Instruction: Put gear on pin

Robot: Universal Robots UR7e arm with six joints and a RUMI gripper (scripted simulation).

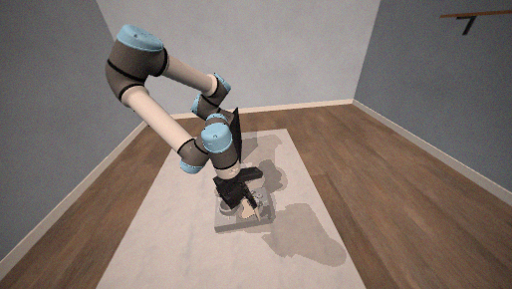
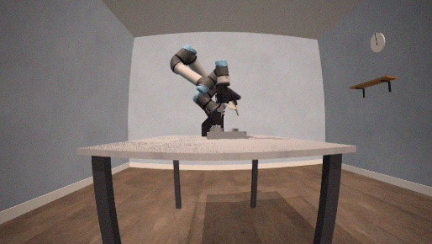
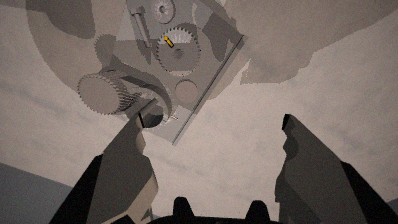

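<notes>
In the wrist view a grey base plate [image 3: 170,65] lies on the table ahead of my fingers. A toothed gear with a yellow painted arrow [image 3: 177,50] lies flat on it, arrow side up. A thin upright pin [image 3: 141,25] stands to its left. A thick toothed gear stands at the plate's left edge, and a plain round disc [image 3: 186,91] lies below the arrow gear. My gripper [image 3: 210,114] is open and empty, above the table beside the plate. In the top view my gripper [image 1: 250,205] hovers over the plate [image 1: 241,208].
A small gear sits at the plate's far end. The arm's dark base block [image 2: 212,126] stands right behind the plate [image 2: 227,135] on the table. The table edges are far from the plate.
</notes>
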